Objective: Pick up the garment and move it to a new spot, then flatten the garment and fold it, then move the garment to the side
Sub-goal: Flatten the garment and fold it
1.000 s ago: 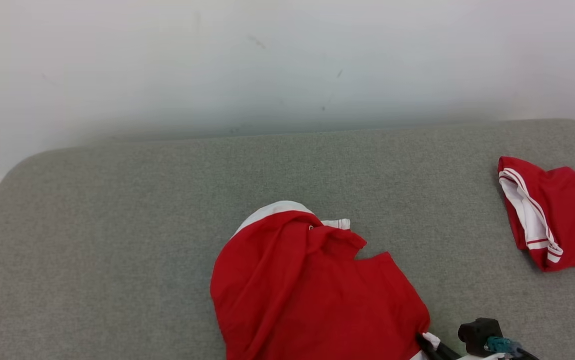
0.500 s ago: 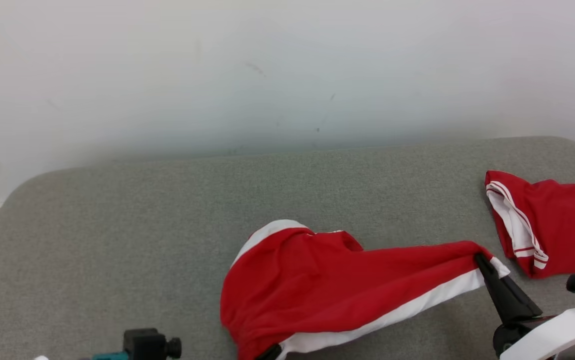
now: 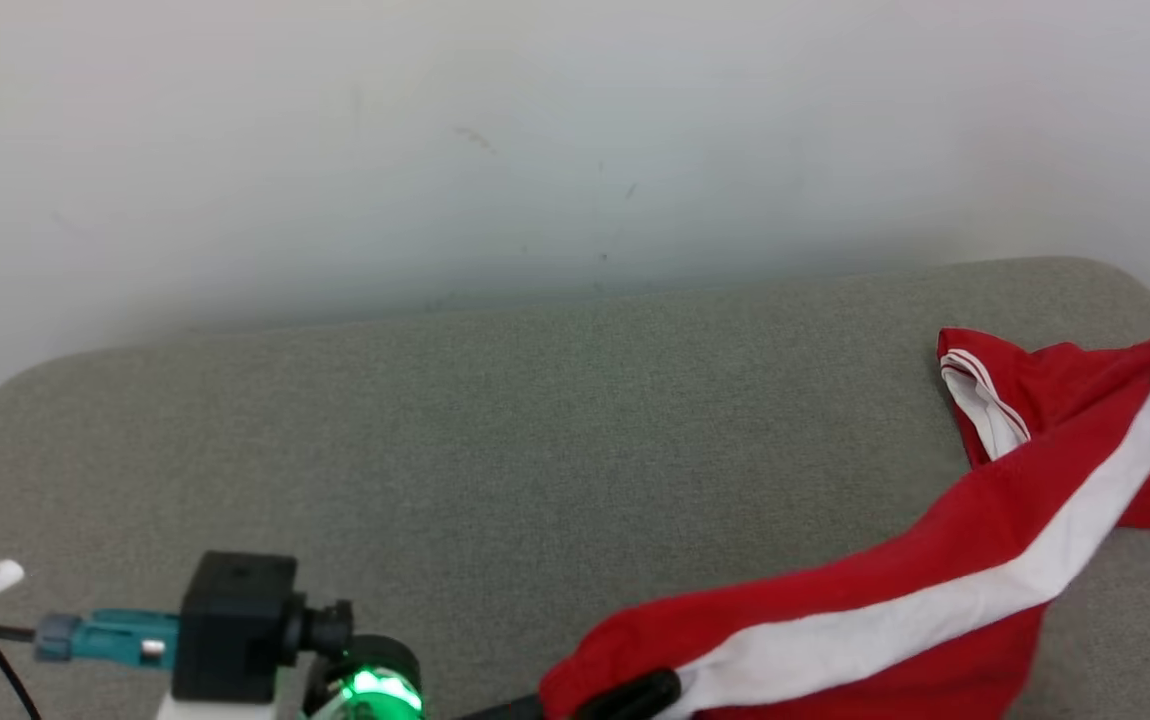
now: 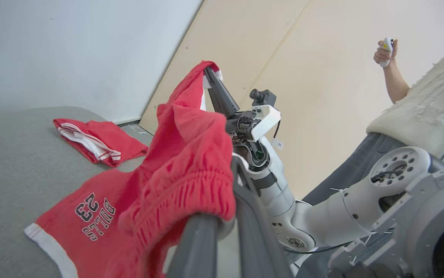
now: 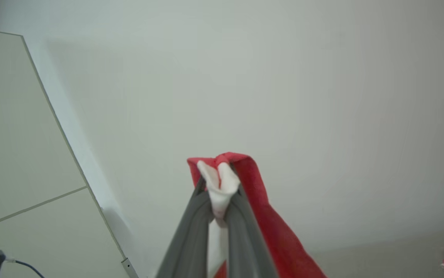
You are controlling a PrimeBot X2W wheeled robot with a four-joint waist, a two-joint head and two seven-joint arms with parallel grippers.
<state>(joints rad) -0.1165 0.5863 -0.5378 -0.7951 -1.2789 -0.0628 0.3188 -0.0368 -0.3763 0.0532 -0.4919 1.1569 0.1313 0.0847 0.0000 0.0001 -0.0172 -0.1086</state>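
**Operator:** Where is the garment?

**Describer:** The red shorts point(image 3: 935, 590) with a white side stripe hang stretched between your two tools, above a grey padded bench point(image 3: 435, 450). In the head view they run from the bottom edge, right of centre, up to the right edge. There they pass in front of a second red garment point(image 3: 1045, 385), which lies on the far right of the bench.

**Operator:** What are the tools doing?

**Describer:** Your left tool point(image 3: 635, 692) is clenched on the gathered waistband at the lower end of the shorts. In the left wrist view the red cloth bunches over its two grey fingers. Your right tool point(image 5: 219, 189) is clenched on the upper end. In the right wrist view a fold of white trim and red cloth is pinched between its fingertips, with a pale wall behind.

**Operator:** Anything else on the shorts?

**Describer:** In the left wrist view one leg hangs down towards the bench. It has a white hem and the dark print "BULLS 23" point(image 4: 94, 216), which reads upside down from there. I cannot tell whether that leg touches the bench.

**Operator:** Who else is there?

**Describer:** At the right of the left wrist view stands a person in a pale top point(image 4: 419, 112). One raised hand holds a small white controller point(image 4: 387, 44).
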